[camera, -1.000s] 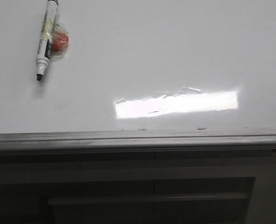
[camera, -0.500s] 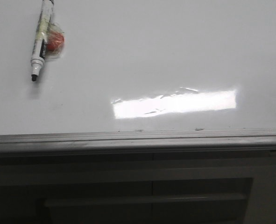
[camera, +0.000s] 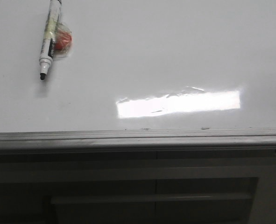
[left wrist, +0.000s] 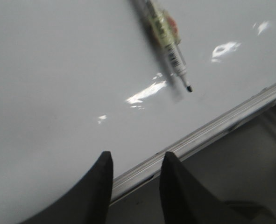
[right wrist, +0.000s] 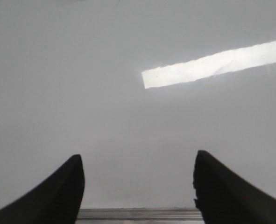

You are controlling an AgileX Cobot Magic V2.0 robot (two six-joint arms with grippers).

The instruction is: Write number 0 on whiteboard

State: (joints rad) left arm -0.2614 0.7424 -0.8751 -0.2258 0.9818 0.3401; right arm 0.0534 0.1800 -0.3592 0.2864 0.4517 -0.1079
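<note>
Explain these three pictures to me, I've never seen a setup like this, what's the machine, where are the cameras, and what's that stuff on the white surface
This is a robot with two arms, each ending in a two-fingered gripper. One picture looks forward over a whiteboard lying flat, with a grey rail along its near edge and a dark cabinet front below. The other two come from cameras on the wrists: the dark curved shapes at the bottom are the left gripper and the right gripper. Both are open and hold nothing.

On the board lies an uncapped marker, black tip pointing toward the rail, with a small red thing wrapped in clear film against its side; I can't tell what that is. The bright rectangle is only reflected light. No writing is on the board yet.
</note>
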